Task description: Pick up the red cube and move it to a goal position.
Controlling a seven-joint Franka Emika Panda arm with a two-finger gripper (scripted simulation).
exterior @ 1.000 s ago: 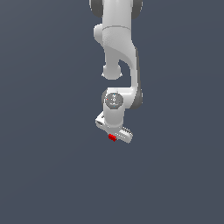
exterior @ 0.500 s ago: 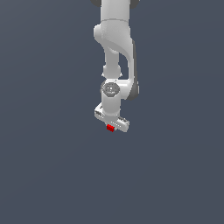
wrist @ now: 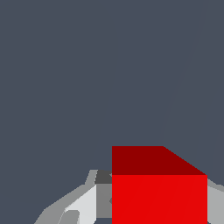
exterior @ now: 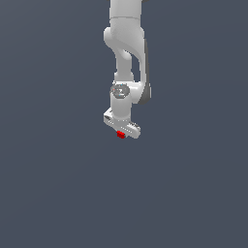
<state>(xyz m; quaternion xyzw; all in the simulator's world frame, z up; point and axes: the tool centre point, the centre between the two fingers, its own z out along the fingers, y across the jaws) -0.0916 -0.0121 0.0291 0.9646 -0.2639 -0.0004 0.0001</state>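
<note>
Carrying the red cube (exterior: 120,134) clamped between its fingers, the gripper (exterior: 121,133) should travel smoothly, keeping firm pressure until the goal.

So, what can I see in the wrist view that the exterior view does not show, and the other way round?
Only the wrist view shows the red cube large, with two of its faces, a darker one and a brighter one, and pale fingers beside it.

Only the exterior view shows the whole white arm coming down from the top of the picture, with the gripper at its lower end and the cube as a tiny red spot under it.

Both show the cube at the gripper, and a plain dark grey background.
</note>
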